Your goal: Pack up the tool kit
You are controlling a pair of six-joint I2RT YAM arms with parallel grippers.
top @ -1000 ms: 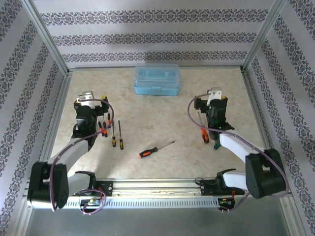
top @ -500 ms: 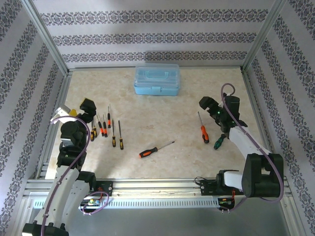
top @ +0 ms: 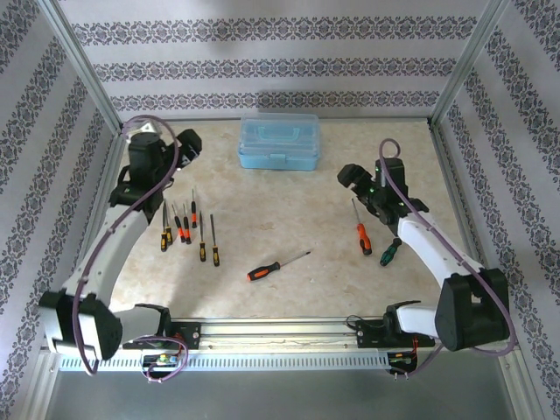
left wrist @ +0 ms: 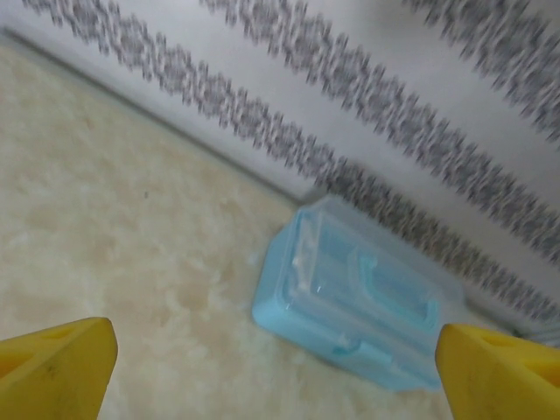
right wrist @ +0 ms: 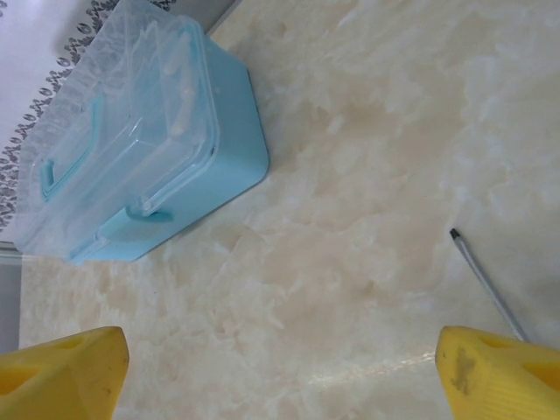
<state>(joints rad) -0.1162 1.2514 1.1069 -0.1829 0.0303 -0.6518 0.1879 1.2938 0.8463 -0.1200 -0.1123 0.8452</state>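
The light-blue tool box with a clear lid stands shut at the far middle of the table. My left gripper hovers to its left, open and empty; in the left wrist view the box lies ahead between the yellow fingertips. My right gripper is open and empty to the box's right, above bare table; its wrist view has the box at upper left. Several small screwdrivers lie in a row at the left. An orange-handled one lies mid-table.
An orange-handled screwdriver and a green-handled one lie at the right, under the right arm. A thin metal shaft shows in the right wrist view. Patterned walls and metal posts enclose the table.
The left arm left the row of screwdrivers, pulled back, then swung to the far left beside the box. The right gripper shifted left and farther, toward the box.
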